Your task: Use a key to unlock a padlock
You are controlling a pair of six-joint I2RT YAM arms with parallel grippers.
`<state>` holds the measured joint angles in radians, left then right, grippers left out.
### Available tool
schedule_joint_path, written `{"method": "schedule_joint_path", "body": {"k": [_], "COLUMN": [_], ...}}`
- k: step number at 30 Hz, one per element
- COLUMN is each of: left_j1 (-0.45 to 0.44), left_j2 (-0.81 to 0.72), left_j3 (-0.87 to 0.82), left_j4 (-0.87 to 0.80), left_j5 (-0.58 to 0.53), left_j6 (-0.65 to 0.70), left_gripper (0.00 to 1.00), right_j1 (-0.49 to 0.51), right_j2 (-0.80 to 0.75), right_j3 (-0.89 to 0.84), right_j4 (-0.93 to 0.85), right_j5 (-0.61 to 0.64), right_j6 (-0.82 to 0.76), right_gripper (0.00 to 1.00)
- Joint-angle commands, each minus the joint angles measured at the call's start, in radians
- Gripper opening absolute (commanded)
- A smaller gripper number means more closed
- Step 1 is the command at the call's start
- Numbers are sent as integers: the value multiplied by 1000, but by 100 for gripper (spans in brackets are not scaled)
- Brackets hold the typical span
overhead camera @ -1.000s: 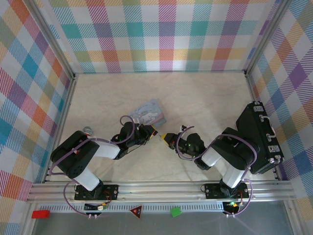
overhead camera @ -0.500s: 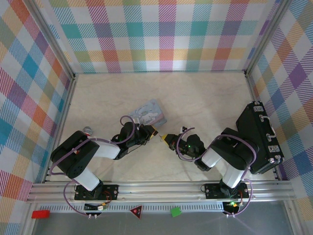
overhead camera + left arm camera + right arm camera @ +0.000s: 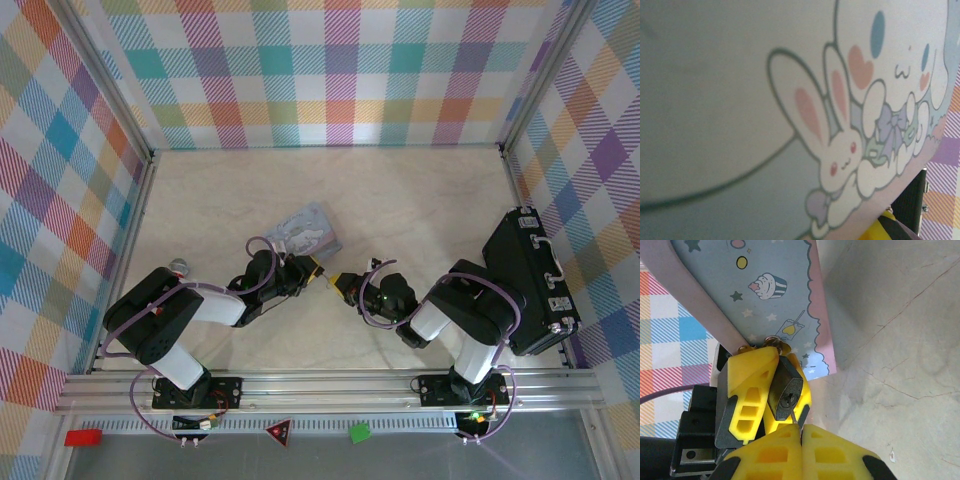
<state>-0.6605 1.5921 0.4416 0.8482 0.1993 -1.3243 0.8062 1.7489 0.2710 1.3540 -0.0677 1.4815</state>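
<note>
The black padlock (image 3: pixel 786 390) is clamped between the yellow fingers (image 3: pixel 751 385) of my left gripper (image 3: pixel 782 371), keyhole end toward the right wrist camera. Its shackle end is hidden against the pale blue cartoon tin (image 3: pixel 775 295). The thin dark key (image 3: pixel 799 416) sticks out of my right gripper (image 3: pixel 801 432), which is shut on it, and its tip sits in the keyhole. From above, the left gripper (image 3: pixel 312 268) and right gripper (image 3: pixel 340 281) meet tip to tip at the tin's (image 3: pixel 307 232) near corner. The tin's printed lid (image 3: pixel 790 115) lies close to the left wrist camera.
A black case (image 3: pixel 530 282) stands by the right wall, also seen past the tin's edge (image 3: pixel 912 200). A silver-capped stick (image 3: pixel 178 267) lies by the left arm's elbow. Bare beige table (image 3: pixel 400 200) stretches behind the grippers.
The tin has not tilted and looks much the same from above. Both grippers stay almost where they were, the right one a touch nearer the left.
</note>
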Motion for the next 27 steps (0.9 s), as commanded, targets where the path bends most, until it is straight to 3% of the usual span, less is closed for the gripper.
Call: {"method": "schedule_joint_path", "body": {"k": [1,27], "left_j1": [-20,-51], "left_j2": [-14,-103], "left_j3": [-9,-31], "left_j4": [91,72], "left_j5": [14,-22], "left_j6": [-34,-44], "left_gripper": [6,6], "right_j1": [5,8], "right_j2": [13,11], "right_j3": [23,25], "right_j4": [53,54], "right_j5": [5,14], "right_j6": [7,50], "right_gripper": [0,0]}}
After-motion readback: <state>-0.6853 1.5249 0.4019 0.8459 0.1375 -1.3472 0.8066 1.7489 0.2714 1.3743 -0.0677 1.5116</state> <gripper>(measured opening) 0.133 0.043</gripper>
